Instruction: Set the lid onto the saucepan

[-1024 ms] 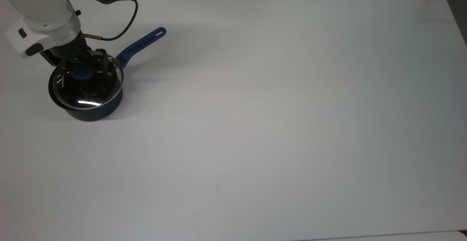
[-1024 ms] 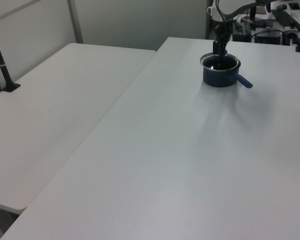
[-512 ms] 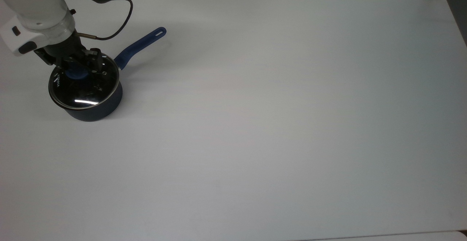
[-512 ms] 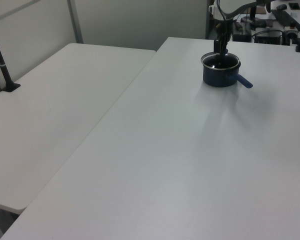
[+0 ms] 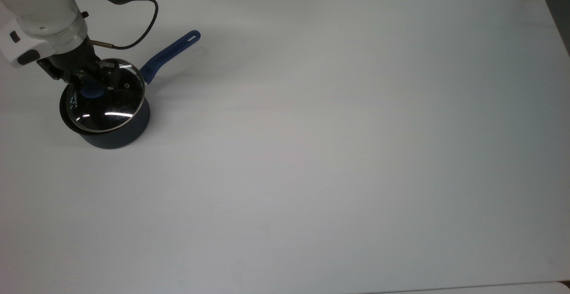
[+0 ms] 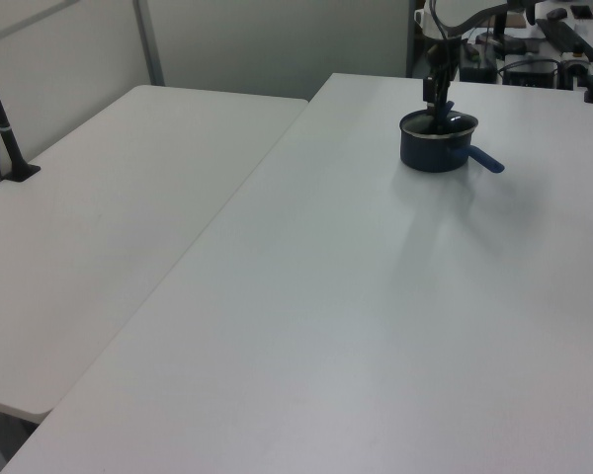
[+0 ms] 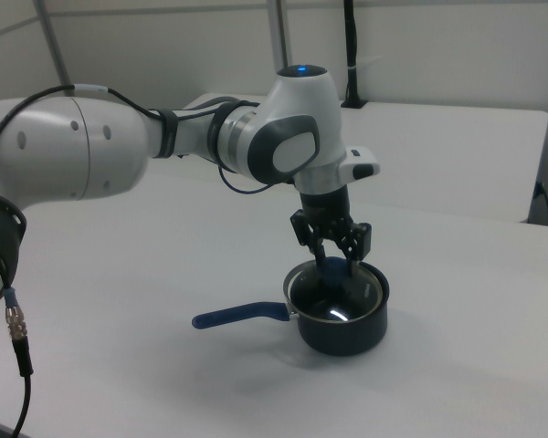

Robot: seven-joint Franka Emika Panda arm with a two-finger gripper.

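Item: pan (image 5: 116,130), dark navy, on a white table (image 5: 338,151) at the top view's far left, handle (image 5: 170,55) running up and to the top view's right; in the left view it stands at the far end of the table, handle toward the left view's right; in the right view the handle runs to the right view's left. Item: lid (image 5: 107,95), clear glass with a metal rim, over the pan's mouth but not square to it; in the top view its disc sits shifted up and to the top view's right, a dark crescent of pan rim bare at the top view's lower left; in the right view the lid's edge rides above the pan rim on the handle side, so it reads as tilted, not seated. Item: gripper (image 5: 92,88), pointing down from the arm (image 7: 164,137), fingers (image 7: 321,246) parted either side of the blue knob (image 5: 90,91) at the lid's centre and opening; grip judged loose, the lid resting tilted on the pan. Step in hand: final placing, lid over the pan and partly down, being let go. Next move calls for: parting the fingers further and lifting straight up, clear of the knob.
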